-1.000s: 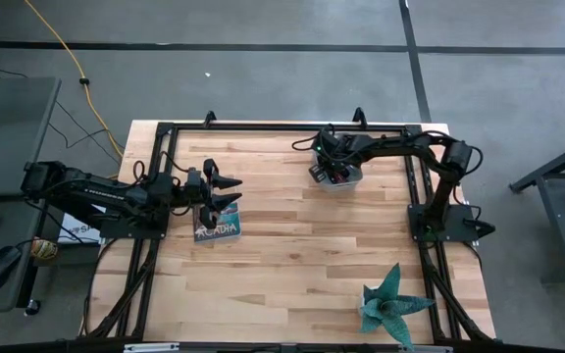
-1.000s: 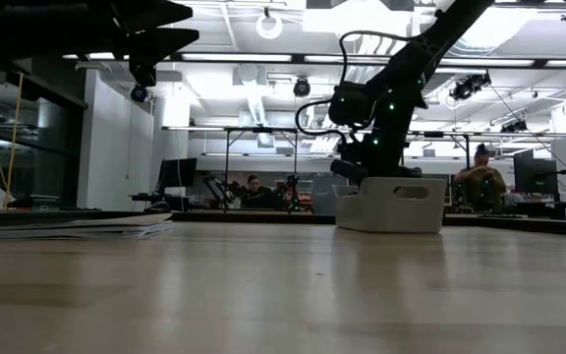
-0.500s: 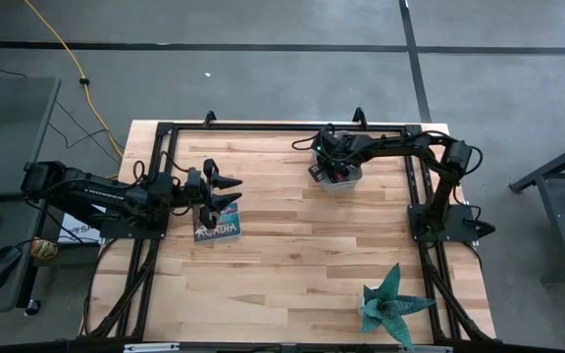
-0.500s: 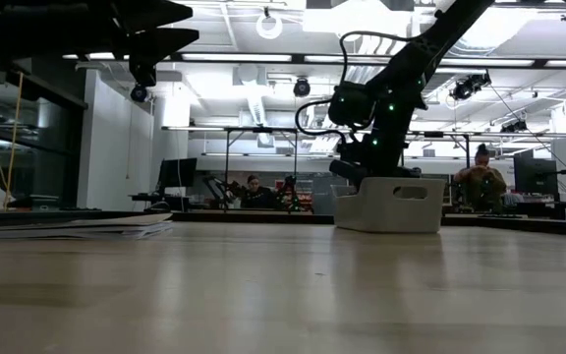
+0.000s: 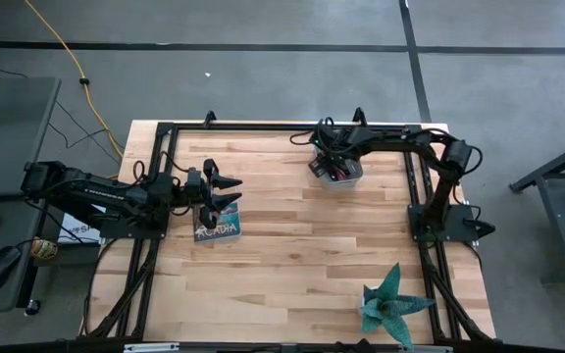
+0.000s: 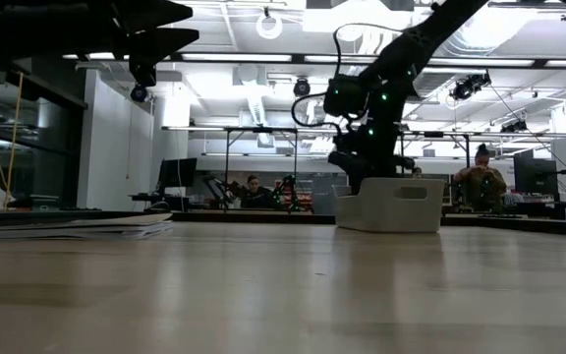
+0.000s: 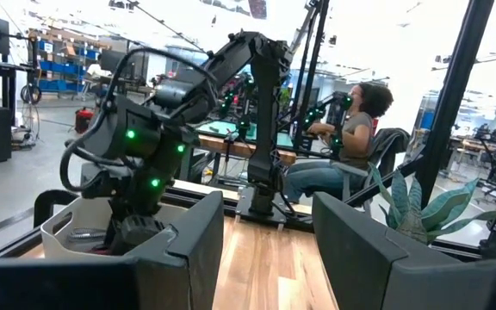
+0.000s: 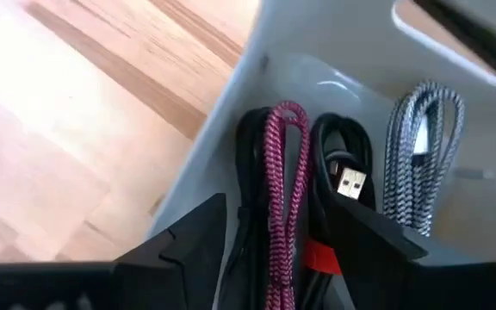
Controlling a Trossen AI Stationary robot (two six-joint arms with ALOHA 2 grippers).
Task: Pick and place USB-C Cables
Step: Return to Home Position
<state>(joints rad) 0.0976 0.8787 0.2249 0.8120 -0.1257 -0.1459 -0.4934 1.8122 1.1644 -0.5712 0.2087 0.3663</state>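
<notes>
A white bin (image 5: 314, 169) stands at the table's far middle. In it lie a maroon-pink braided cable (image 8: 284, 172), a black cable (image 8: 344, 146) with a bare plug, and a grey-white braided cable (image 8: 424, 146), side by side on the bin's floor. My right gripper (image 8: 275, 208) hangs open just above them, pointing down, its fingers on either side of the maroon-pink and black cables. Its upper part shows above the bin (image 6: 391, 204) in the low view. My left gripper (image 5: 231, 189) waits open above a book (image 5: 217, 227) at the left.
An artificial plant (image 5: 392, 302) lies near the front right corner. A black frame (image 5: 155, 176) runs along the table's sides and far edge. A yellow cord (image 5: 62, 49) trails on the floor beyond the table. People sit at benches in the room behind.
My right gripper has begun to open inside the white bin. The cables stay in the bin.
</notes>
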